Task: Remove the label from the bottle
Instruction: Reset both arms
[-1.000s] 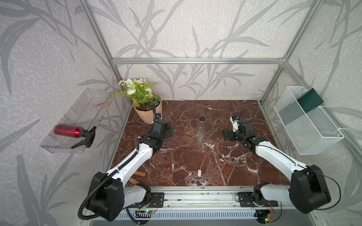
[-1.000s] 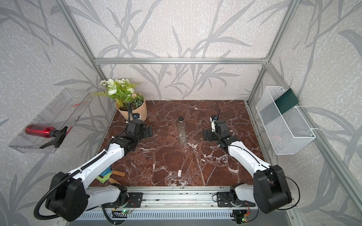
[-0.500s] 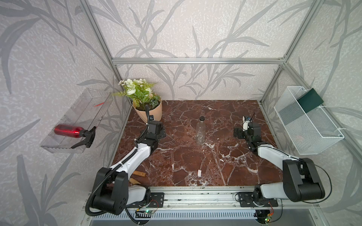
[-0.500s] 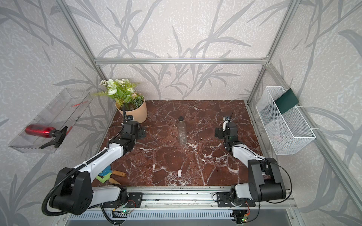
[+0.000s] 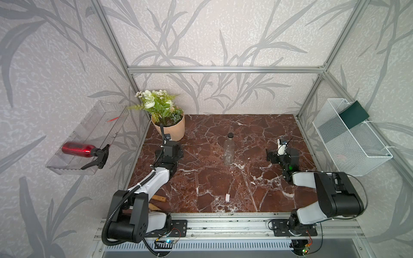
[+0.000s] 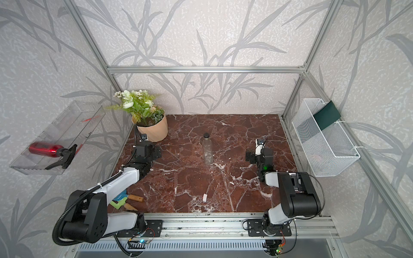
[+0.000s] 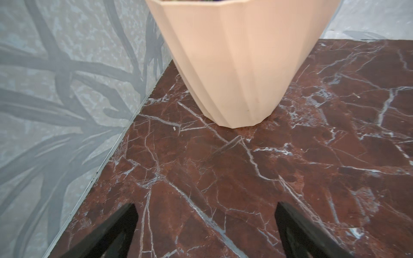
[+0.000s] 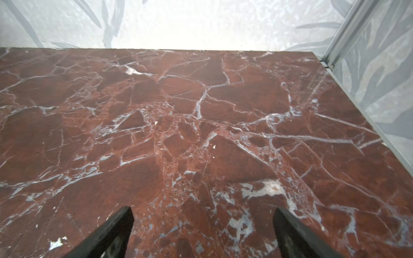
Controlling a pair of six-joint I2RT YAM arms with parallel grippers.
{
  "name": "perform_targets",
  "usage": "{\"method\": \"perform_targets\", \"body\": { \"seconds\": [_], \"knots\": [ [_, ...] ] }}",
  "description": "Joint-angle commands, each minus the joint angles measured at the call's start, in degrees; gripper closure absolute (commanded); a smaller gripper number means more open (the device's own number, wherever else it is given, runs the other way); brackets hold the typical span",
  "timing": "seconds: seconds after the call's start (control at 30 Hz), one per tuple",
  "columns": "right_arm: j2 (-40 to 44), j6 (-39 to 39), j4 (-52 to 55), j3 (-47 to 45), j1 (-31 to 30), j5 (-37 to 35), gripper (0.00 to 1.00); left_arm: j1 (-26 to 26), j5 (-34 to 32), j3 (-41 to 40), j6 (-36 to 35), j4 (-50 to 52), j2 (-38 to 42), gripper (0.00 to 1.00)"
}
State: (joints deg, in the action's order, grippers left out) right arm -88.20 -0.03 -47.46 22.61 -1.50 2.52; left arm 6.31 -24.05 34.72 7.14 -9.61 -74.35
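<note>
Both top views show us the bottle (image 5: 229, 152) upright mid-table, the label (image 5: 227, 198) flat on the marble (image 5: 201, 178) at its 6 o'clock, well apart. Wrist views miss both. Left gripper (image 7: 205, 207) is spread wide, facing the pot (image 7: 241, 67). Right gripper (image 8: 202, 210) is spread wide over marble.

The label (image 6: 204, 197) lies on the marble tabletop (image 6: 234, 131), well apart from the upright bottle (image 6: 207, 152).

Clear bottle (image 5: 229, 152) upright ctr; label (image 5: 227, 197) apart
</note>
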Motion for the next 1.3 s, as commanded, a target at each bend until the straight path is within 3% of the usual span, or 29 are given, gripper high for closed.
{"method": "perform_targets", "body": {
  "seconds": [0.0, 0.33, 0.6, 0.73, 0.87, 1.0, 1.27],
  "knots": [
    [-2.6, -0.7, -13.5, -3.7, -0.1, 1.3, 0.01, -1.6, -0.9, -2.0, -1.6, -6.2, 0.9, 0.01],
    [-2.7, -0.6, -12.6, -3.3, -0.1, 1.3, 0.01, -4.4, 2.6, -9.1, -1.8, -26.5, -6.0, 0.01],
    [-2.7, -0.6, -12.7, -3.3, -0.1, 1.3, 0.01, -5.2, 4.2, -11.1, -1.7, -33.8, -10.1, 0.01],
    [-2.7, -0.6, -12.7, -3.3, -0.1, 1.3, 0.01, -5.3, 4.3, -14.0, -2.4, -45.1, -15.0, 0.01],
    [-2.7, -1.0, -12.3, -3.1, -0.1, 2.4, 0.01, -5.4, 4.6, -11.8, -1.5, -37.3, -12.9, 0.01],
    [-2.7, -2.9, -9.2, -1.4, -0.2, 6.9, 0.01, -5.5, 4.7, -12.0, -1.6, -38.0, -12.9, 0.01],
    [-2.7, -3.2, -8.9, -1.3, -0.3, 6.9, 0.01, -5.4, 4.7, -12.1, -1.7, -38.4, -13.1, 0.01]
  ]
}}
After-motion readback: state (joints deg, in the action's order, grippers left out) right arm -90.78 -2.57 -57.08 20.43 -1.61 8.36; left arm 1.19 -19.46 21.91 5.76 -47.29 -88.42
